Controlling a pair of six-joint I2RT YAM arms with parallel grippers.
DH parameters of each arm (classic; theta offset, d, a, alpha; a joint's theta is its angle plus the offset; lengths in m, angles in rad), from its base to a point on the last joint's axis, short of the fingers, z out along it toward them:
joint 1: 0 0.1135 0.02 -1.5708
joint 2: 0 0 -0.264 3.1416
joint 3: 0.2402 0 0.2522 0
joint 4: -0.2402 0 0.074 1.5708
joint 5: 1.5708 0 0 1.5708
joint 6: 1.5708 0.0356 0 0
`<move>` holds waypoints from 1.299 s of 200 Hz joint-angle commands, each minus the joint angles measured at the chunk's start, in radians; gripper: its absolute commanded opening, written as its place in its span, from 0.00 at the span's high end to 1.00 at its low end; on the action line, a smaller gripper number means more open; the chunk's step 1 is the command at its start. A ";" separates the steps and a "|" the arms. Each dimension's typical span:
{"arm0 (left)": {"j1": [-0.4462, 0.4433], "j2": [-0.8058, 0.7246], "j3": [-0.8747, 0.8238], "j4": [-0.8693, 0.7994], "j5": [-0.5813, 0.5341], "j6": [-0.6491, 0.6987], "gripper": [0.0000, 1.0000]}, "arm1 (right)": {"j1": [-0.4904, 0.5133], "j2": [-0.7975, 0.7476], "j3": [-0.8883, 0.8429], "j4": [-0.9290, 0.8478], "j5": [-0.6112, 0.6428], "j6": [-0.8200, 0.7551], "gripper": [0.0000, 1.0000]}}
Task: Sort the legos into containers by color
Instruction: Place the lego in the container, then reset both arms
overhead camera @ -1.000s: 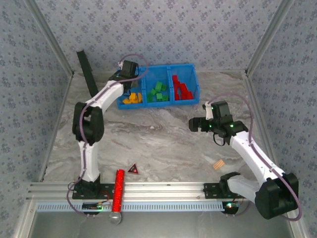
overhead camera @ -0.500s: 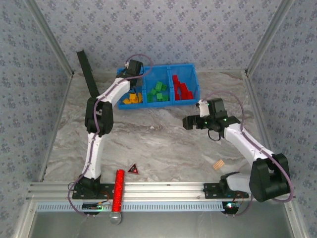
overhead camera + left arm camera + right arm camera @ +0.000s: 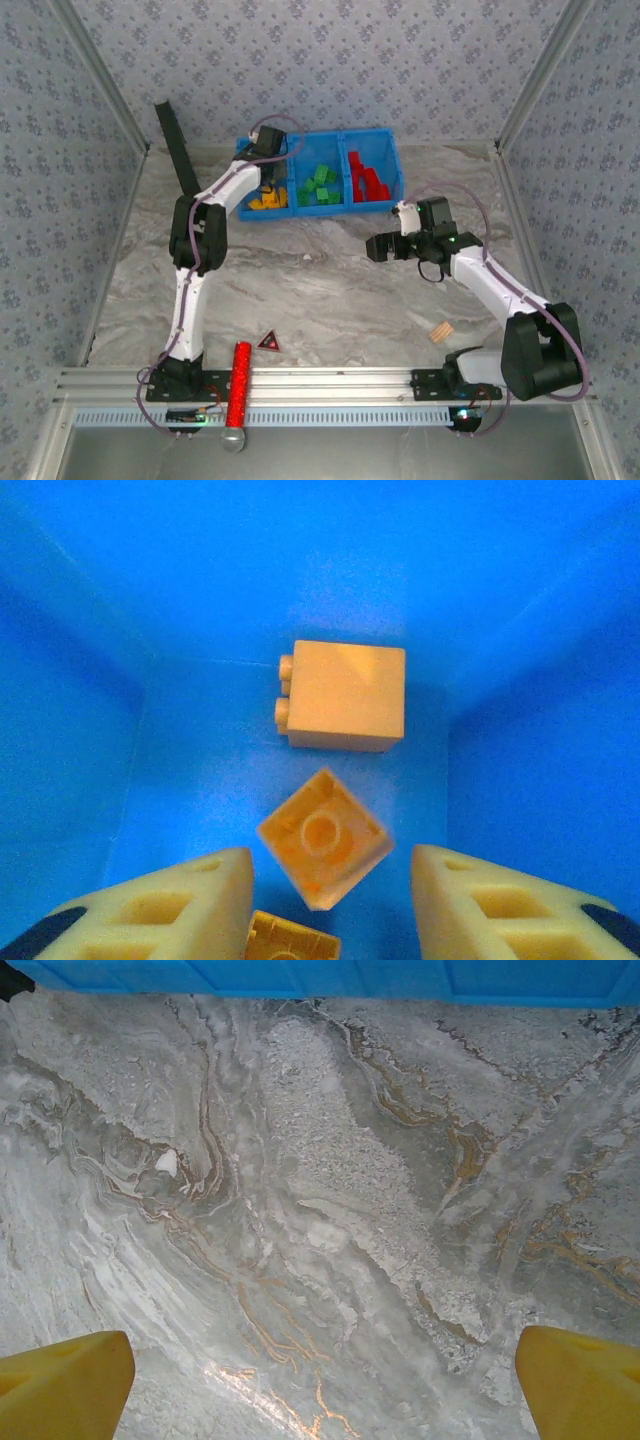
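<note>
**From above:** we see the blue tray (image 3: 340, 133) at the far side of the table (image 3: 300, 290). Yellow-orange bricks (image 3: 268, 200) fill its left compartment, green bricks (image 3: 320, 185) the middle one and red bricks (image 3: 367, 182) the right one. The left claw (image 3: 270, 170) reaches down into the tray's left compartment. The right claw (image 3: 374, 248) hangs over bare table just in front of the tray's right end. We find no brick loose outside the tray, so we judge the sorting all but done. A dark triangle (image 3: 268, 341) and a tan block (image 3: 441, 331) lie well in front of the tray.

**Left wrist:** the left fingers (image 3: 160, 915) stand apart and grip nothing. Between them a tilted brick (image 3: 323, 848) shows its hollow side. We cannot tell whether it rests on the tray floor or hangs just above it. A second brick (image 3: 345, 695) lies on its side by the tray's far wall.

**Right wrist:** the right fingers (image 3: 60, 1380) are spread wide and empty, with the tray's front wall just ahead.

The risk, as we read it, lies with the left claw. It sits low between the tray's walls, so a sideways swing could hook a wall and shove the tray, or flick yellow-orange bricks in among the green. The right claw could also mistake the triangle or the block for a brick.
</note>
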 commanded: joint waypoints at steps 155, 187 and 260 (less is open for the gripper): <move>0.026 -0.772 -0.663 0.361 -0.019 0.333 0.33 | 0.018 -0.083 0.040 0.021 0.331 0.035 0.00; 0.119 -0.979 -1.009 0.512 0.040 0.388 0.25 | -0.007 -0.180 -0.051 0.177 0.476 0.064 0.00; 0.353 -1.022 -1.476 0.903 0.156 0.421 0.11 | -0.111 -0.201 -0.219 0.306 0.721 0.094 0.00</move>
